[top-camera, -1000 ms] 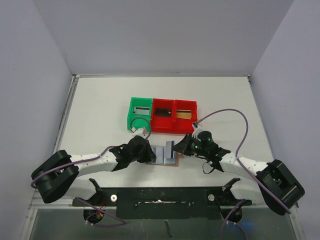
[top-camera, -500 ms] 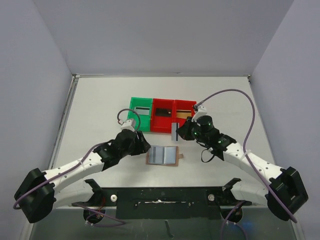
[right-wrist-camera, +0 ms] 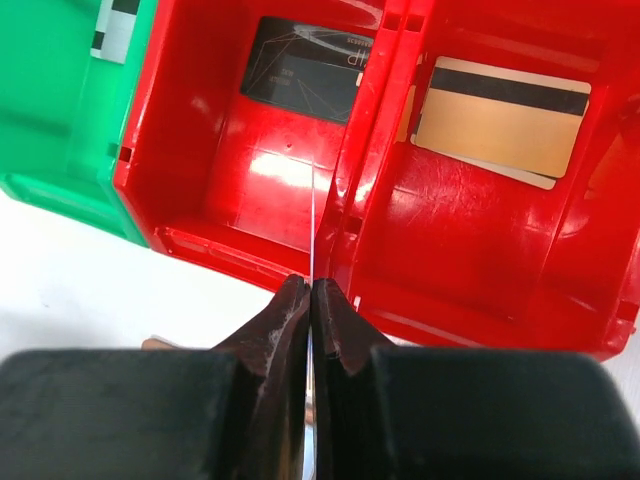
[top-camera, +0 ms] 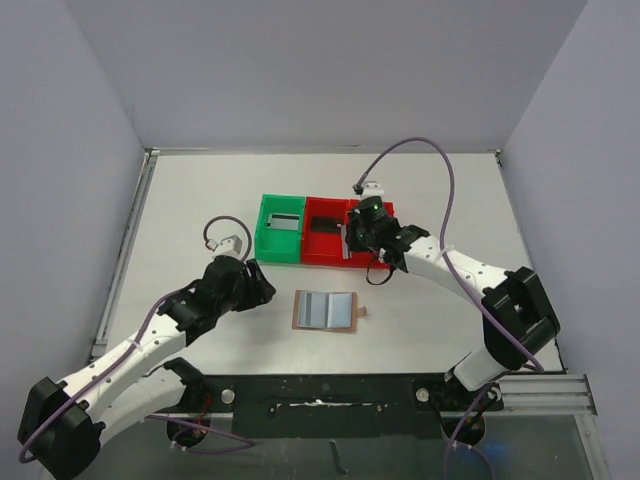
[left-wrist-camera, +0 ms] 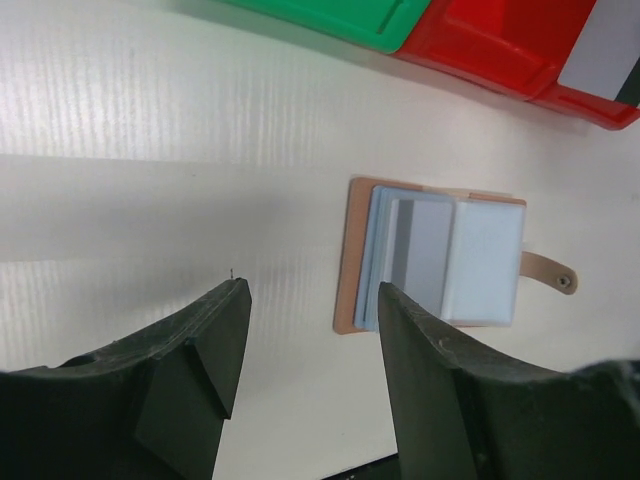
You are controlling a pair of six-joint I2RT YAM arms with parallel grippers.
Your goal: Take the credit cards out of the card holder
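Over the white table (top-camera: 200,200), right tool (right-wrist-camera: 310,295) pinches a card (right-wrist-camera: 313,220); left tool (left-wrist-camera: 310,300) gapes empty.

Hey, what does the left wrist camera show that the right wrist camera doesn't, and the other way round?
Only the left wrist view: the open brown leather-like card holder with pale blue-grey pockets, lying flat on the white table, and the open left pincer, apart from it and holding nothing.
Only the right wrist view: the right pincer shut on a thin card seen edge-on, plus a black card and a striped gold card lying in separate red plastic bins.
Both: those red plastic bins and the green plastic bin.
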